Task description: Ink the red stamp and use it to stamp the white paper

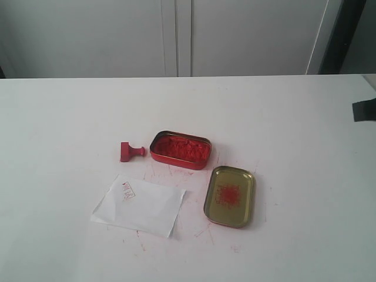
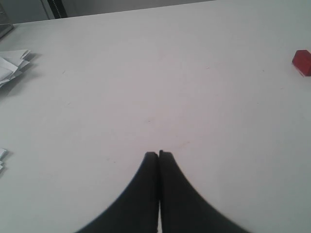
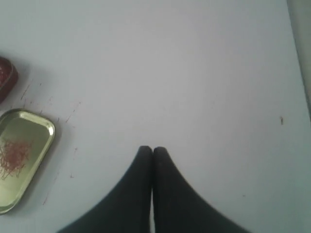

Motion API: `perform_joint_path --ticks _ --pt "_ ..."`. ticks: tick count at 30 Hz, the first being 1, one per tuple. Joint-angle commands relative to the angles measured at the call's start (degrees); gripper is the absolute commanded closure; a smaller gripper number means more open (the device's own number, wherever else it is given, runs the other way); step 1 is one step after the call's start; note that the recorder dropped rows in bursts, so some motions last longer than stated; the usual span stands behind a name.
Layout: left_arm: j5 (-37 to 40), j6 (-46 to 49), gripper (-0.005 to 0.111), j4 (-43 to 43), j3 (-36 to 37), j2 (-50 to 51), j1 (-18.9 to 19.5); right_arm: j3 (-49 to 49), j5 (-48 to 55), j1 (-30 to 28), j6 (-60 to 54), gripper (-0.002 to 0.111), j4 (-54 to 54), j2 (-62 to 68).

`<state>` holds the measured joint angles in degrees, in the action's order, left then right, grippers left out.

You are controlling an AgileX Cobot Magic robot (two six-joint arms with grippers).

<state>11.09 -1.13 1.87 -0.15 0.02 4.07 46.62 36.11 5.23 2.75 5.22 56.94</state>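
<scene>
The red stamp (image 1: 131,151) is found lying on its side on the white table (image 1: 294,106), just left of the red ink tin (image 1: 180,150) in the exterior view. Its long axis runs across that view, handle end towards the tin and block base away from it. The white paper (image 1: 140,204) lies near, in front of the stamp, and a small red imprint (image 1: 127,191) is noted on it. The gold lid (image 1: 230,195) rests right of the paper. The left gripper (image 2: 159,154) is seen with jaws pressed together, empty; the right gripper (image 3: 146,149) likewise. The stamp appears only at the edge of the left wrist view, so the left arm is judged nearer.
</scene>
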Motion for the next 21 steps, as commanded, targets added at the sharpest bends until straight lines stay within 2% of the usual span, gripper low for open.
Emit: perform_joint_path --ticks 1,13,21 --pt "-0.27 -0.12 0.107 -0.09 0.15 -0.02 -0.22 -3.45 -4.00 -0.28 -0.39 0.108 0.77 -5.02" --pt "-0.27 -0.12 0.107 -0.09 0.15 -0.02 -0.22 -11.76 -8.34 -0.28 -2.25 0.108 1.04 -19.32" --pt "-0.27 -0.12 0.107 -0.09 0.15 -0.02 -0.22 -19.78 -14.83 -0.28 -2.15 0.108 1.04 -28.10"
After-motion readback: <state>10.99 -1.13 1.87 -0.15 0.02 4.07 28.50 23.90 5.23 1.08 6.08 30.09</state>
